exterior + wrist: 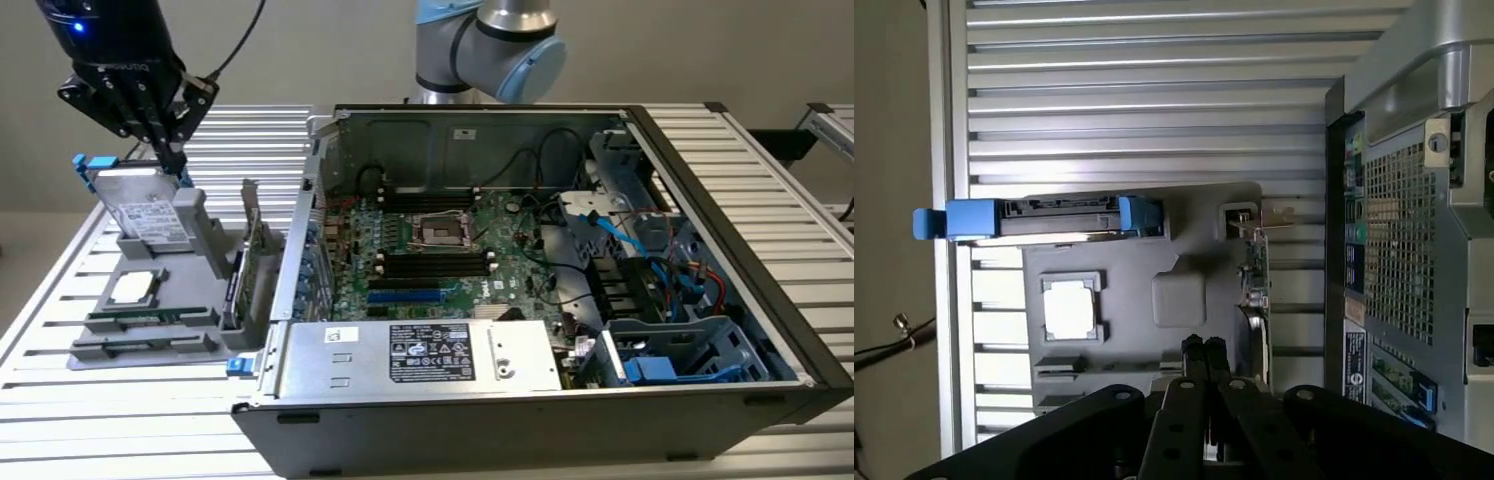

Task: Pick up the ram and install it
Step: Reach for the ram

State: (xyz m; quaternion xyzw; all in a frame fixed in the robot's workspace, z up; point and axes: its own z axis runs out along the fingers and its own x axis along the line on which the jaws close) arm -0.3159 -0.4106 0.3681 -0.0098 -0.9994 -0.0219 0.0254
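The ram [150, 318] is a thin green stick lying in a groove near the front of the grey parts holder [200, 240] at the exterior view's left. A second similar stick [134, 345] lies in the groove just in front of it. My gripper [172, 158] hangs above the back of the holder, over the hard drive [144, 212], with its fingers shut and nothing between them. In the wrist view the shut gripper [1202, 348] points down over the holder [1179, 300]. The motherboard's black memory slots [434, 262] lie inside the open computer case [747, 230].
The holder also carries a silver processor [132, 288] and an upright green expansion card [248, 262] with a metal bracket, close to the case's side wall. The power supply [427, 355] sits at the case's front. The robot's base [481, 45] stands behind the case.
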